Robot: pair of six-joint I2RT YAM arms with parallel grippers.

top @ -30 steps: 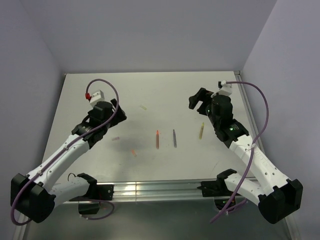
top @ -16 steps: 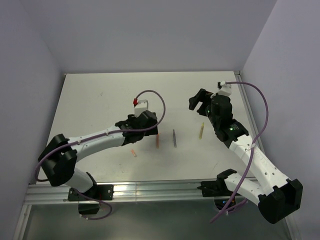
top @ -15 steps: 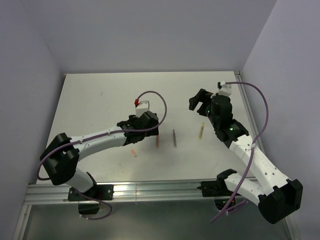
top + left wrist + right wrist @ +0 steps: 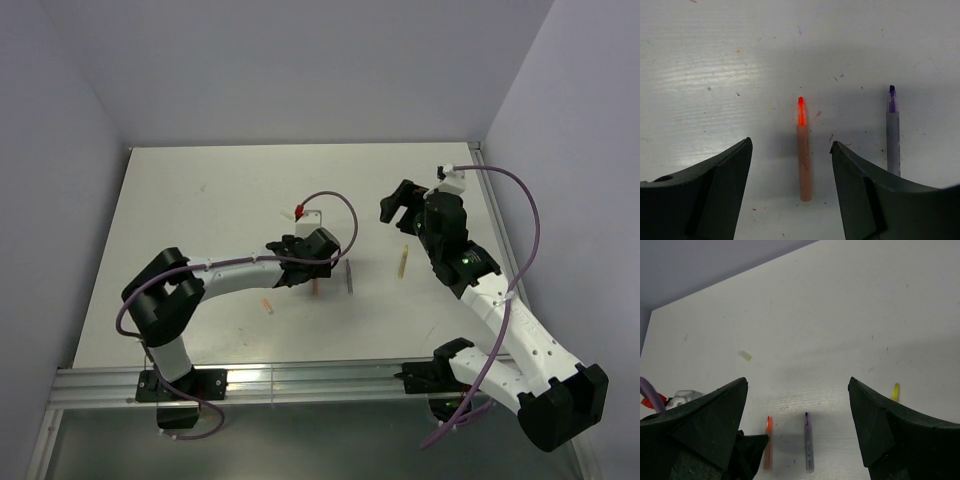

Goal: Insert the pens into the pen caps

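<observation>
**Left pincer (image 4: 317,272) spread over the orange-red pen (image 4: 316,288); right pincer (image 4: 398,203) wide apart in the air**

From the overhead camera, the left arm stretches across the white tabletop (image 4: 200,200) to its middle, and its pincer points down at the orange-red pen, whose near end shows just below the wrist. The purple pen (image 4: 349,276) lies just beside it to the right, roughly parallel. The yellow-green pen (image 4: 403,260) sits further right, apart from both and close under the right arm. A small orange cap (image 4: 266,305) lies alone to the left of the pens, nearer the front edge. The right pincer hangs raised beyond the yellow-green pen, its fingers spread and nothing between them.

The left wrist camera shows its two dark fingers (image 4: 715,190) standing apart, with the orange-red pen lying lengthwise on the tabletop in the gap. Its bright red tip points away from the camera, and neither finger touches it. The purple pen lies to the right, its lower part hidden behind the right-hand finger.

The right wrist camera shows that pincer gaping wide, well above the surface. Between its fingers lie the orange-red and purple pens side by side. The left arm's wrist crowds in at the lower left. The tip of the yellow-green pen peeks over the right-hand finger, and a cream-yellow cap (image 4: 744,355) rests alone further back on the left.
</observation>
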